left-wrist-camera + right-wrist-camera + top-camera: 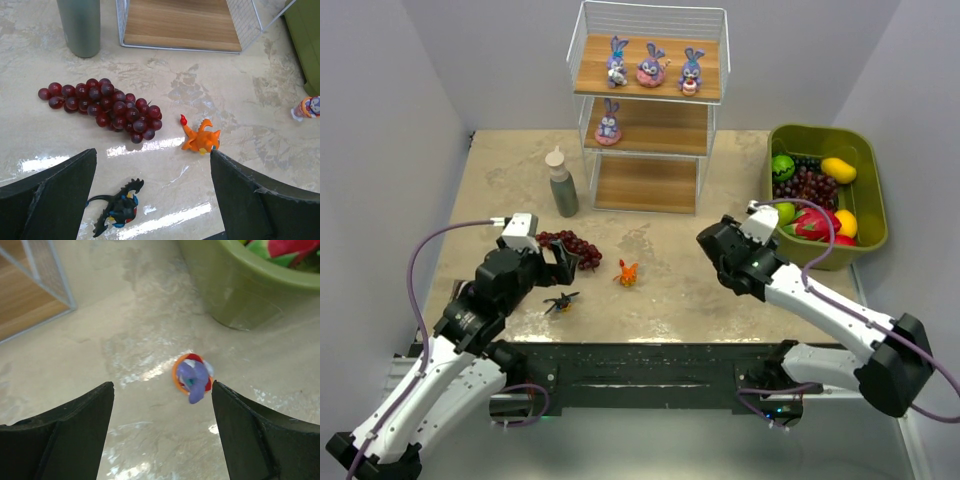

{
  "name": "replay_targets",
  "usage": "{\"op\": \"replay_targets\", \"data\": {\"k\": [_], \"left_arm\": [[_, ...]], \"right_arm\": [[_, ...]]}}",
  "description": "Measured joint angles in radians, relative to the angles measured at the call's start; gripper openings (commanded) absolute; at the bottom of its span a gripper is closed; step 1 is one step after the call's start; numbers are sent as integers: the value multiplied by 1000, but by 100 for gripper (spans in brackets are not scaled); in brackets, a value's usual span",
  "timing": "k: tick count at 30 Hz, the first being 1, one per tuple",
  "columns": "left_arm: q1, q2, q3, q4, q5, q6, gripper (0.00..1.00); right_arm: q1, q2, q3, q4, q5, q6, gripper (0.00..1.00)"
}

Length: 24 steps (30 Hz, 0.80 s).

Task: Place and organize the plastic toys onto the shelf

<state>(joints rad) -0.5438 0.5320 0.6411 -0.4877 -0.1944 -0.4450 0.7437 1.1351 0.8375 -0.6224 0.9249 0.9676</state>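
At left, left gripper (pixel 560 265) gaping wide, nothing held, hanging over black bug (pixel 561 300) (blue marks on it) on table (pixel 680 295). Beside it, orange creature (pixel 628 272) with red tail tip. On shelf (pixel 645 185): three purple-blue bunnies (pixel 651 65) along top board, fourth bunny (pixel 609 122) on middle board. Below right gripper (pixel 162 430), fingers parted and gripping nothing, fifth bunny (pixel 192 377) in orange ring, on table. In green bin (pixel 872 195): dark grapes (pixel 810 185), yellow fruit (pixel 838 169).

We see the purple bunny (pixel 192 379) as a blur in the right wrist view; the grey-green bottle (pixel 80 25) is cropped at its top in the left wrist view.
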Motion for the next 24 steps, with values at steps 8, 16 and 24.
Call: {"op": "replay_targets", "data": {"k": [8,16,24], "left_arm": [[0,17,-2,-3,2,0,100],[0,14,-2,-2,2,0,100],[0,5,-2,-3,1,-5,99]], "right_arm": [[-84,86,-114,11,-19,75,76],[-136,86,-134,128,-40,18,61],[-136,80,-142,189,-64,-59,24]]}}
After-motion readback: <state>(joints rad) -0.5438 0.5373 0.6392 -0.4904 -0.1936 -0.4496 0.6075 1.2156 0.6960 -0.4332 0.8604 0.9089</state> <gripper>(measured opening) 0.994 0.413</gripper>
